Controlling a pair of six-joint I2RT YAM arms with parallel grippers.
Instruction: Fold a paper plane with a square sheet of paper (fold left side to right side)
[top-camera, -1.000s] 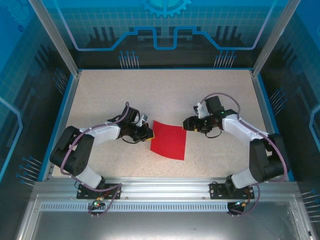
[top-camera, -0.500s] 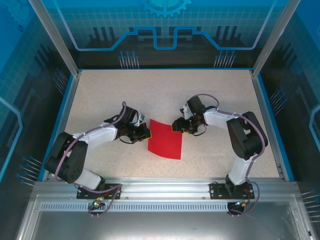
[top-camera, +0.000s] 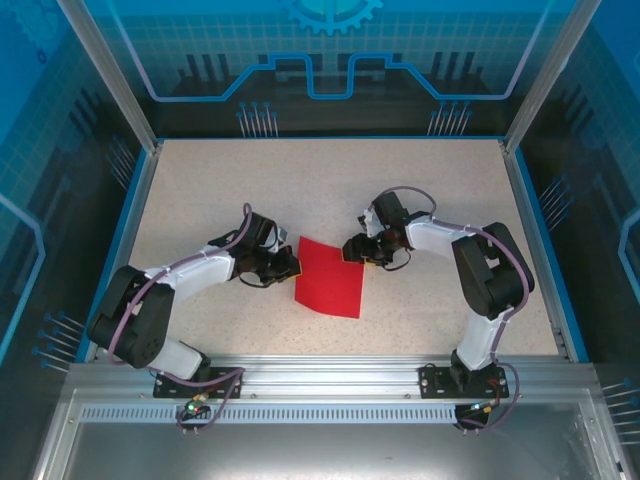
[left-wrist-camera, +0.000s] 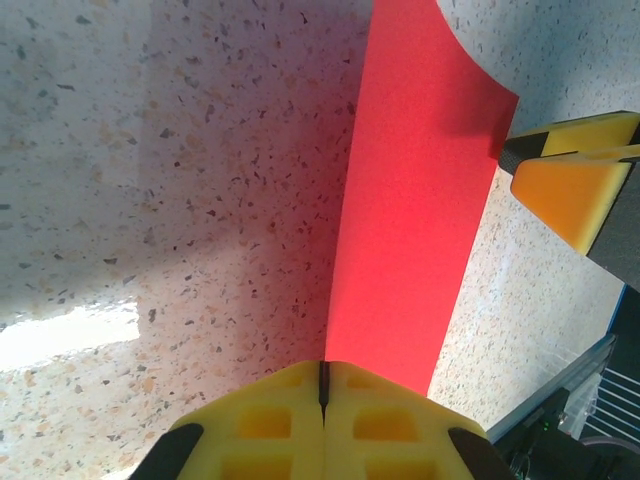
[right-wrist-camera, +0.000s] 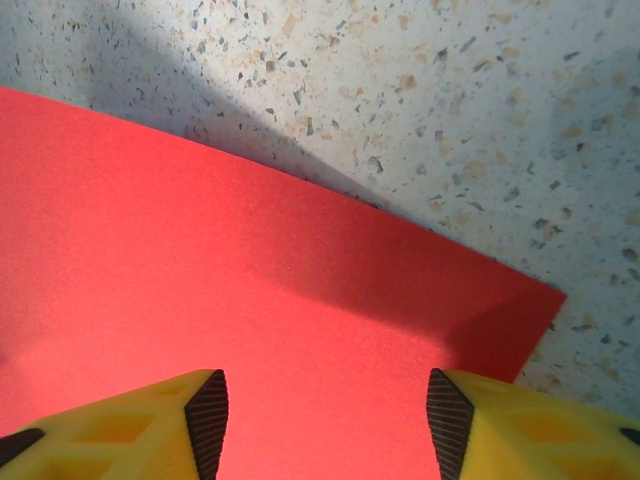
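**Desk:** How far along is the fold?

**Photographer:** Barely begun, by my reading; the square sheet of paper (top-camera: 330, 282) lies at the centre of the overhead frame on the speckled tabletop (top-camera: 300, 180), a single layer with no crease that I can see; the left-to-right fold is not yet made, and every later fold of the plane is left to do.

**Desk:** And the grippers?

**Photographer:** The left gripper (top-camera: 291, 266), just left of centre, is pinched tight on the sheet's left edge, its yellow blocks meeting at a thin seam; the right gripper (top-camera: 353, 252), just above and right of centre, stands partly open over the sheet's upper right corner, holding nothing.

**Desk:** Materials?

**Photographer:** Thin, matte, bright red paper, straight-edged and sharp at the corner; it bows gently and throws a shadow along its far edge, so that side looks lifted; the tabletop is pale, somewhat glossy and flecked like stone; the right gripper's fingers (right-wrist-camera: 140, 425) are yellow with recessed pockets and black ribbed pads.
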